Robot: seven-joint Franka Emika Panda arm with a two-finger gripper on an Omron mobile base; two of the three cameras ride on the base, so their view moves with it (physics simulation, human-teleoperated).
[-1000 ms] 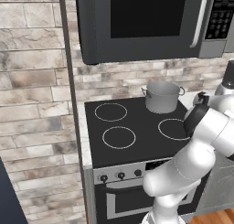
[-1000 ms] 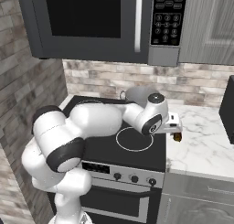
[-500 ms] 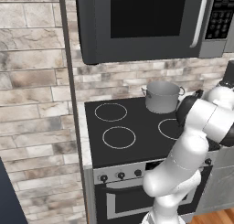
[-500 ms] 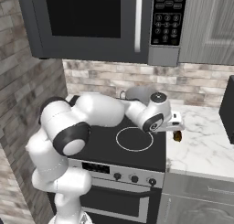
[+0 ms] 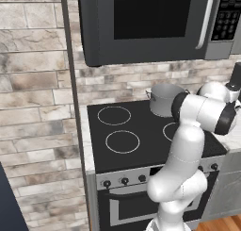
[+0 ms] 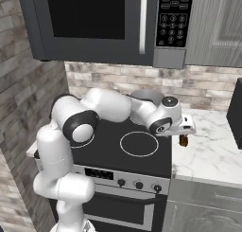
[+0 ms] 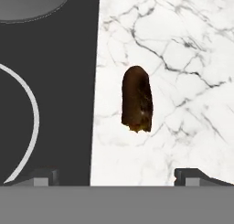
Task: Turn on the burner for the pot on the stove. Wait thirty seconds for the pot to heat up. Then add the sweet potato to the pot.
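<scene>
In your left base view, the stove (image 5: pixel 141 145) fills the centre, its black glass top marked with white rings and a row of small knobs (image 5: pixel 124 180) along the steel front. The pot (image 5: pixel 164 99) stands at the back of the cooktop, right of centre, partly behind the white arm. A dark microwave (image 5: pixel 150 22) hangs across the top of the frame, and a stone-brick wall (image 5: pixel 33 107) takes up the left side.

In your right base view, the arm reaches from the left across the stove to the marble counter (image 6: pixel 212 153) at the right. The gripper (image 6: pixel 185 131) hangs just above the sweet potato (image 6: pixel 183 140), which lies on the counter just beside the stove's right edge. The pot's rim shows behind the arm, at upper centre.

In your hand view, the sweet potato sits in the middle of the frame on white marble, a dark brown oblong standing lengthwise. The stove's black edge runs down the left side. The two fingertips (image 7: pixel 196 176) sit far apart at the bottom corners, jaws spread wide and holding nothing.
</scene>
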